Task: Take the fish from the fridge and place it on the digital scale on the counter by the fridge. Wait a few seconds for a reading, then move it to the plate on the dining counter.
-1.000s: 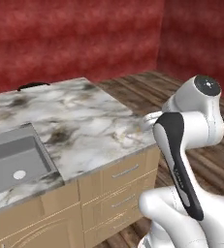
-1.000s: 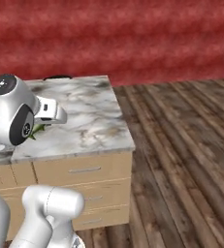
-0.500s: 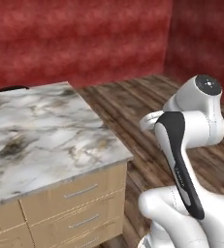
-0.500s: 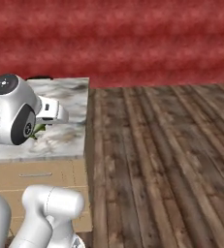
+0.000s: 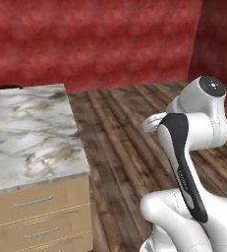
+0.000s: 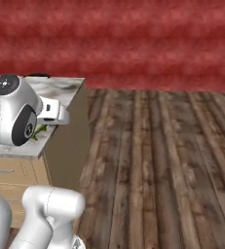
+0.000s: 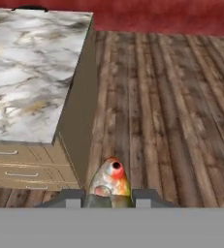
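Hand view: marble counter [image 7: 31, 72] with beige drawers at left, its end corner near; dark plank floor [image 7: 171, 106] to a red wall [image 7: 181, 9]. Versus a second ago the base has driven: the sink has left the left base view. Gripper [image 7: 108, 198] clamps the fish [image 7: 110, 184], head up-frame, long axis along the fingers, over floor off the counter's end.

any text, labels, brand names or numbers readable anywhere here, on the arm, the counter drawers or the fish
None: no picture holds a readable word, number, label or sign.
Robot arm: plain white and black shells, no marking.
Marble counter and its beige drawers: veins and bar handles, no lettering.
Fish, held in the shut gripper: a red-ringed eye, no tag.
Red wall and wood floor: bare.
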Controlling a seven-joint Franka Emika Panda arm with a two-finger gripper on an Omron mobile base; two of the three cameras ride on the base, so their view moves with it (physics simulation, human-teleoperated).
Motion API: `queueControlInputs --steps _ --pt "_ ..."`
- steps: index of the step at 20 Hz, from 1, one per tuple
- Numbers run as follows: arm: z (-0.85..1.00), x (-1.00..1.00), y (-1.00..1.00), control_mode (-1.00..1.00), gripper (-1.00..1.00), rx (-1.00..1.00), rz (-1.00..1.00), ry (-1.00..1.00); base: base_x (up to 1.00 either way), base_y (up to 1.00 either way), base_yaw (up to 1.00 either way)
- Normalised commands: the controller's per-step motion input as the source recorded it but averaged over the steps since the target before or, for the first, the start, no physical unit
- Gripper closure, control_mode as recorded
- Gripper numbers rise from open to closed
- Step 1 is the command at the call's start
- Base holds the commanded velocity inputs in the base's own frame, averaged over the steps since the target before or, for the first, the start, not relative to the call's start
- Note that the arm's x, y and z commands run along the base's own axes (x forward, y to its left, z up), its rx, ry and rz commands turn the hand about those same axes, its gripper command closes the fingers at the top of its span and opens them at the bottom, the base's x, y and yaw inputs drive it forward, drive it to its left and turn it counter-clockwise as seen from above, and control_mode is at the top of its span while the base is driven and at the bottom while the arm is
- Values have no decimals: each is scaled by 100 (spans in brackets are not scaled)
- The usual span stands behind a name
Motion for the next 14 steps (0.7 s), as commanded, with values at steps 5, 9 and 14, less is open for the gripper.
queueControlInputs --steps 5,9,14 --pt "0 0 0 100 100 0 0 0 60 -100 38" --pt "0 0 0 100 100 0 0 0 71 -100 36" --pt "0 0 0 100 100 0 0 0 83 -100 33"
